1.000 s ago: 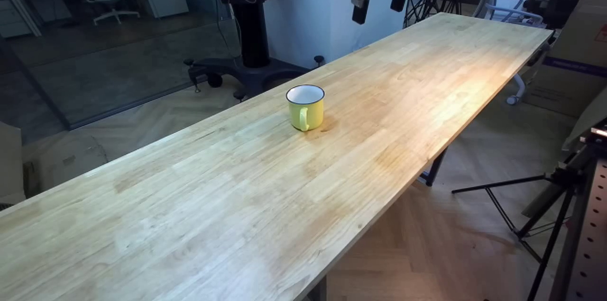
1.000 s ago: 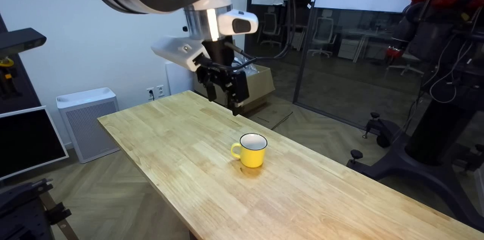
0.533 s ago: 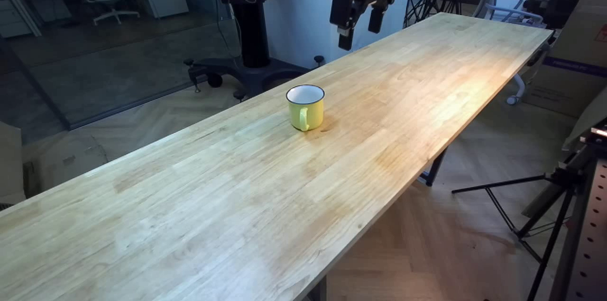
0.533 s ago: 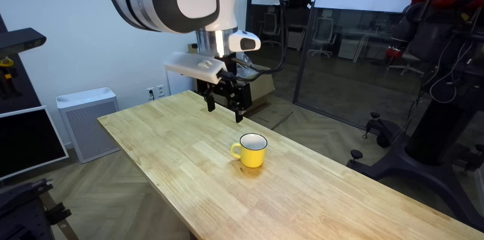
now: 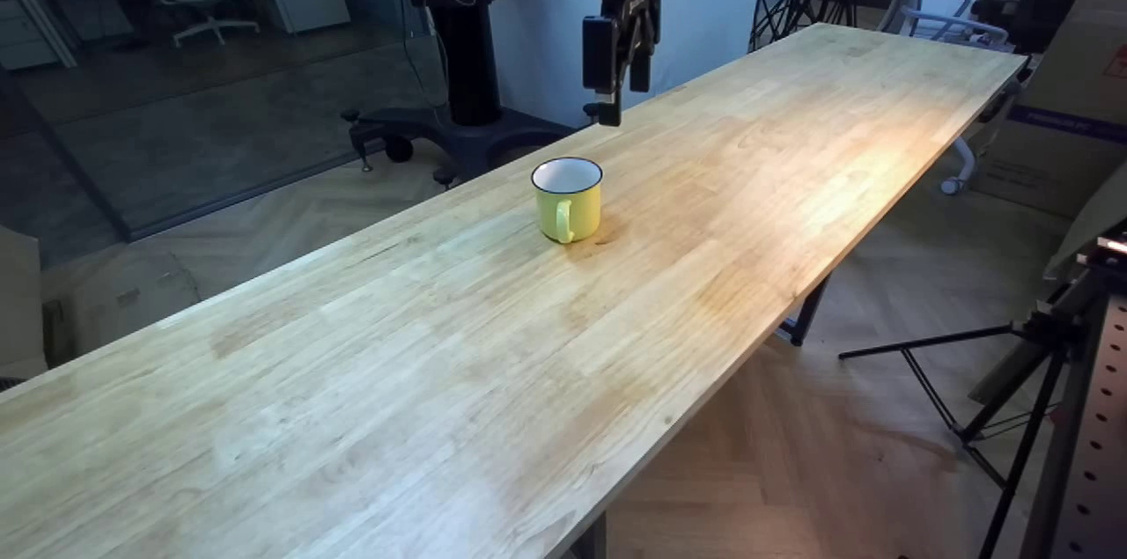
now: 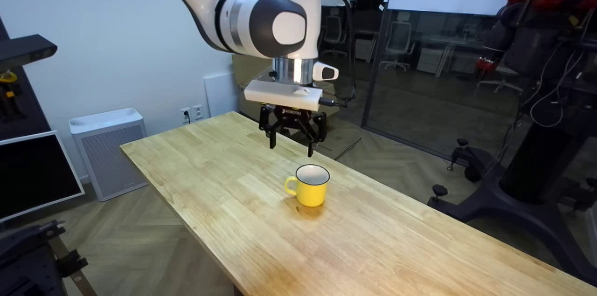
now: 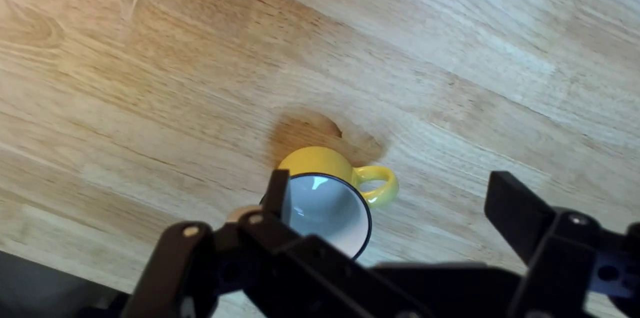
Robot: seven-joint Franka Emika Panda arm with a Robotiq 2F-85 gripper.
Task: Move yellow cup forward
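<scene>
The yellow cup (image 5: 568, 211) stands upright on the wooden table (image 5: 423, 365), with a white inside and a dark rim line. It also shows in an exterior view (image 6: 311, 193), with its handle to the left there. My gripper (image 6: 291, 148) is open and empty, pointing down, above and apart from the cup. It also shows in an exterior view (image 5: 624, 101), up and right of the cup. In the wrist view the gripper (image 7: 390, 178) has its left finger over the cup (image 7: 325, 208) and hides part of its rim. The handle shows between the fingers.
A black wheeled stand (image 5: 471, 92) is on the floor beyond the table's long edge. A white air purifier (image 6: 112, 151) and a cardboard box (image 6: 252, 72) stand near the table's end. A tripod (image 5: 1012, 392) stands beside the table.
My gripper has come down and closer to the cup, and has turned from tilted to pointing straight down. The fingers remain open. The cup has not moved.
</scene>
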